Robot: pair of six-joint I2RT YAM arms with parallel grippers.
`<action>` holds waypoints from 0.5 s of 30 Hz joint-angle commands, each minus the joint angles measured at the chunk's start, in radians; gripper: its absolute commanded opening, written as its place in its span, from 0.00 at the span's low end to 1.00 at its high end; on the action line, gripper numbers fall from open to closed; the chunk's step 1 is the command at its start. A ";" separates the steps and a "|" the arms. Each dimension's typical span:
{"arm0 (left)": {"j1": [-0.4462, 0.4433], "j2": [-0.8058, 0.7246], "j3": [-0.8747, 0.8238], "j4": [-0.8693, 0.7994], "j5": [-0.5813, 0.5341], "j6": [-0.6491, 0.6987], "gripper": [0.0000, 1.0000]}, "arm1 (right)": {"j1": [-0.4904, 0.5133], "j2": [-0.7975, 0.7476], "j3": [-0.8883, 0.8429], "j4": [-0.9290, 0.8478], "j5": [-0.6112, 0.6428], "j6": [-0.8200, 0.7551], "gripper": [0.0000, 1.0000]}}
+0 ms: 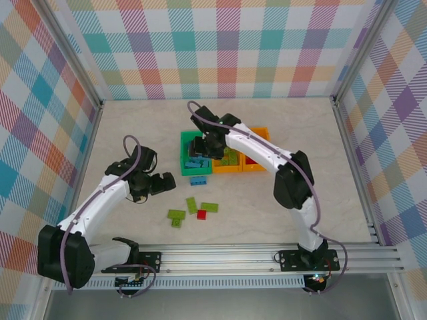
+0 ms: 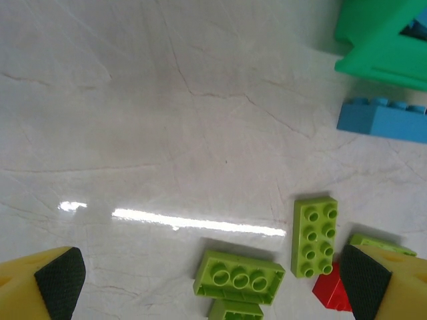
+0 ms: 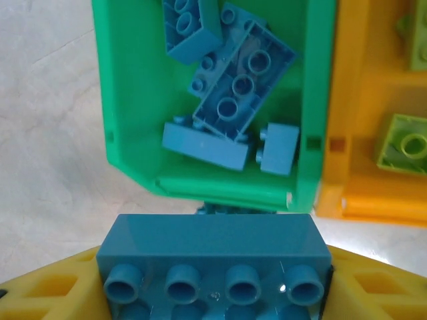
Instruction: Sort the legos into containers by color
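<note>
My right gripper (image 1: pixel 199 148) hangs over the near end of the green container (image 1: pixel 187 167), shut on a blue lego (image 3: pixel 213 257) held crosswise between its yellow fingers (image 3: pixel 50 290). Several blue legos (image 3: pixel 230 87) lie inside that green container (image 3: pixel 133 113). My left gripper (image 1: pixel 151 183) is open above the table, nothing between its fingers (image 2: pixel 60 280). Ahead of it lie lime legos (image 2: pixel 239 277) (image 2: pixel 313 235), a red lego (image 2: pixel 330 295) and a loose blue lego (image 2: pixel 381 120). Two orange containers (image 1: pixel 227 168) (image 1: pixel 259 132) stand to the right of the green one; one holds lime legos (image 3: pixel 403 143).
The loose legos lie in a cluster (image 1: pixel 192 212) in the middle of the table, near the front. One blue lego (image 1: pixel 198 181) sits just in front of the green container. Checked walls close off the left, back and right; a metal rail (image 1: pixel 267 257) runs along the near edge.
</note>
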 commanded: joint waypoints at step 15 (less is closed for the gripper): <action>-0.212 -0.032 -0.062 0.071 -0.019 -0.132 1.00 | -0.065 0.245 0.370 -0.132 -0.149 0.016 0.87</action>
